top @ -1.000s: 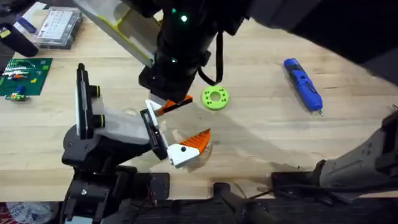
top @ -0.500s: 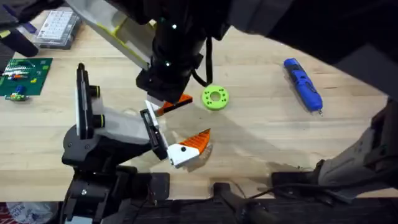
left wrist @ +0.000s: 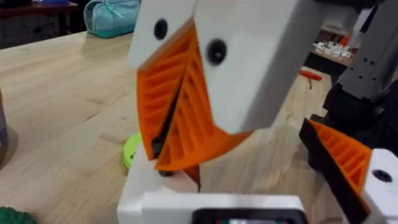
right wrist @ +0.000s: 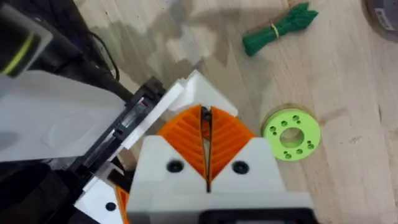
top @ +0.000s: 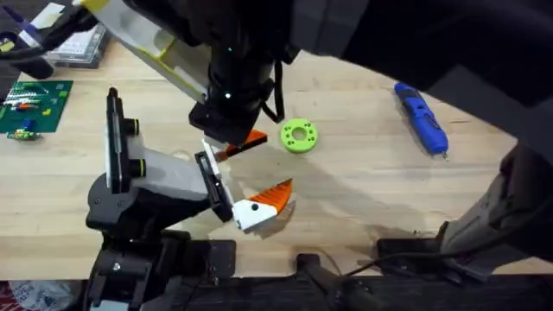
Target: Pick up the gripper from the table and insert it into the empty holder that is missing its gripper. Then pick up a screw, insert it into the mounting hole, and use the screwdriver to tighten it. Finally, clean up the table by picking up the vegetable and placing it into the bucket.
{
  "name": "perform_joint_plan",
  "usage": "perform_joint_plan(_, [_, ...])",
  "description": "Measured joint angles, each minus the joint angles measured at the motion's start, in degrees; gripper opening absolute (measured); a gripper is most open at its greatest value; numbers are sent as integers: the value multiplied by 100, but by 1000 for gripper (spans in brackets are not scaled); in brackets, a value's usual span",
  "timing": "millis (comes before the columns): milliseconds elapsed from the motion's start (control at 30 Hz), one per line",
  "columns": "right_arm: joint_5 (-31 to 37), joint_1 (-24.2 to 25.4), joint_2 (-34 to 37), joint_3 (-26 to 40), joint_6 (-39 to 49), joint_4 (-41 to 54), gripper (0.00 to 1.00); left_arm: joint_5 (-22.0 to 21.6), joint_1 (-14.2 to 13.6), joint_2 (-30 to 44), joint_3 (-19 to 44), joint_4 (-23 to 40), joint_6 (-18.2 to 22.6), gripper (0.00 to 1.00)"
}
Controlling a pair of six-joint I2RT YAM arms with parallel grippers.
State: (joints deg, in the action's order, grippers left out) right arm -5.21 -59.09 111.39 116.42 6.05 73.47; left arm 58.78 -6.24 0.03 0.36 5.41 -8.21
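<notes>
My right gripper (top: 226, 141) (right wrist: 205, 115) (left wrist: 165, 158) points down, shut on the gripper (top: 248, 142) (right wrist: 200, 87), a small orange wedge on a white base. It holds the base against the upper end of the holder (top: 164, 173) (right wrist: 62, 118); I cannot tell whether it is seated. The holder's fitted orange finger (top: 275, 195) (left wrist: 339, 158) sits at the rail's other end. The blue screwdriver (top: 422, 117) lies far right. The green vegetable (right wrist: 277, 30) lies beyond the ring. Screw is out of view, bucket only partly in view.
A green ring with holes (top: 299, 136) (right wrist: 291, 134) (left wrist: 130, 149) lies just right of the gripper. A green circuit board (top: 33, 105) and a clear parts box (top: 78, 39) sit far left. Bare wood lies between ring and screwdriver.
The right arm has edged slightly left over the holder's end, and its upper part covers more of the right side. The orange gripper stays at the same spot.
</notes>
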Motion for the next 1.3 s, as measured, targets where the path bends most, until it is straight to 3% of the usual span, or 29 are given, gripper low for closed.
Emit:
perform_joint_plan(1200, [3,-2,86,55,-1,268,9,17,0,2,0,13,-129,988])
perform_joint_plan(1233, [3,-2,87,55,-10,274,25,17,0,2,0,13,-128,988])
perform_joint_plan(1300, [2,-3,86,55,-4,289,163,15,0,2,0,11,-127,988])
